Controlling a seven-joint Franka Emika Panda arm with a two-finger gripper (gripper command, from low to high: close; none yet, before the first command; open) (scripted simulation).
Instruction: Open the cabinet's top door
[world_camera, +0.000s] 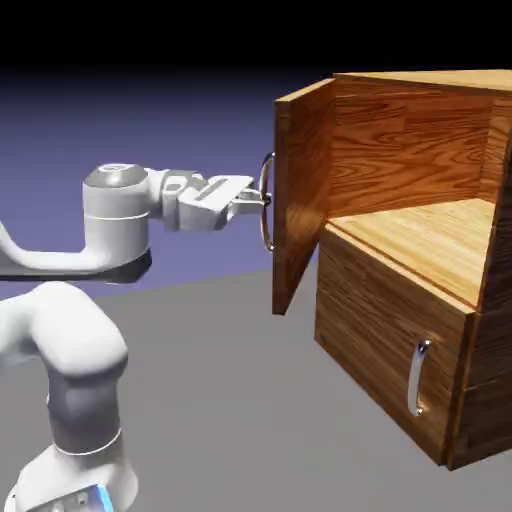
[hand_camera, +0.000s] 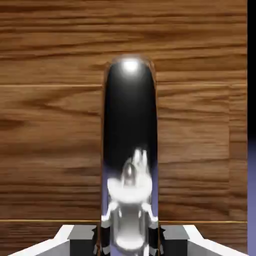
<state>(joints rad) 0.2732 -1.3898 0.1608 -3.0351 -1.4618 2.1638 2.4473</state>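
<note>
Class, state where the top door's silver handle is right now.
In the exterior view, the handle sits near the free edge of the swung-open top door, clamped by the tool; in the hand view it fills the middle, between the fingertips.

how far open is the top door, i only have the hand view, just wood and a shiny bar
Observer: The top door is swung well out from the cabinet; the upper compartment's inside shows.
Operator: am i on the right handle
Observer: Yes, the gripper is shut on the door's long handle; the smaller handle on the lower panel is untouched.
Operator: lower panel moved?
Observer: No, it sits shut, flush with the cabinet's front.
</note>
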